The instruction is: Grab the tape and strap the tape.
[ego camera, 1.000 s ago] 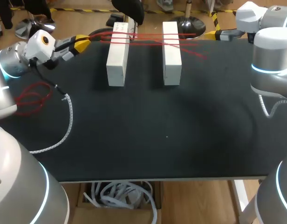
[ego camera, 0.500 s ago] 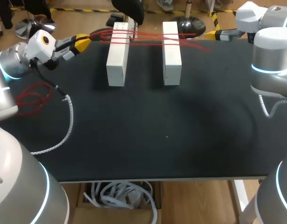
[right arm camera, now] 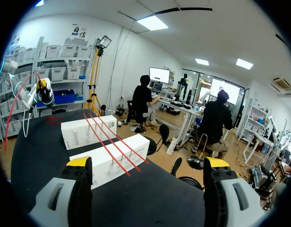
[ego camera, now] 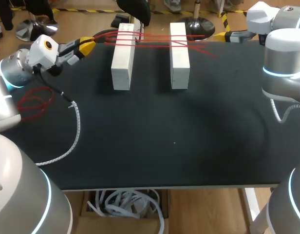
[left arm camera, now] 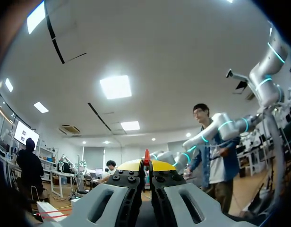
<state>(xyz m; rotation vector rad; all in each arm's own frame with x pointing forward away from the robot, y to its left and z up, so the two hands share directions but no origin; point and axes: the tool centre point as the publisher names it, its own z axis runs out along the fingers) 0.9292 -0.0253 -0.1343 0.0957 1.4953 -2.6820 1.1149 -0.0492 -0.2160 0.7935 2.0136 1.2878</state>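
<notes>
Two long white blocks (ego camera: 123,56) (ego camera: 179,53) lie side by side at the far middle of the black table (ego camera: 164,136). Several strands of thin red tape (ego camera: 155,41) stretch across their far ends, ending loose just past the right block. My left gripper (ego camera: 89,46) is left of the blocks, shut on the tape's end; a red sliver (left arm camera: 146,157) shows between its tips (left arm camera: 147,165). My right gripper (ego camera: 220,36) hovers at the far edge right of the blocks, open and empty (right arm camera: 148,165). Ahead of it lie both blocks (right arm camera: 110,158) (right arm camera: 89,130) with the tape (right arm camera: 107,142) over them.
A loose loop of red tape (ego camera: 35,102) lies near the table's left edge. A white coiled cable (ego camera: 72,131) trails from my left wrist across the left part of the table. My right arm's column (ego camera: 284,68) stands at the right edge.
My left gripper has stayed in place, still holding the tape. The strands over the blocks have drawn straighter and the loose end swung toward the far edge. The coiled cable moved a little.
</notes>
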